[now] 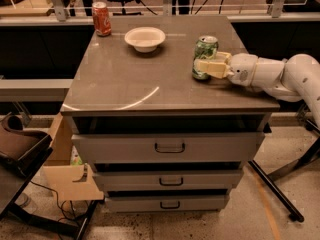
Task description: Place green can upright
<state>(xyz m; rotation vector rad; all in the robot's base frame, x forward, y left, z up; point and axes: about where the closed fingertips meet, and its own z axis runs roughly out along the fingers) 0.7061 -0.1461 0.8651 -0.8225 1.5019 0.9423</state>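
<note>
The green can (205, 47), green-and-white with a silver top, stands upright on the right side of the grey tabletop (130, 79). Its base seems to rest on the surface. My gripper (203, 64) reaches in from the right on a white arm (272, 73). It is shut on the can's lower half, with one cream finger (211, 68) across the can's front. The other finger is hidden behind the can.
A red soda can (102, 18) stands at the back left corner and a white bowl (145, 38) at the back middle. Below the top are three drawers (170, 148). A cardboard box (67, 171) and a chair (20, 146) stand at the left; a railing runs behind.
</note>
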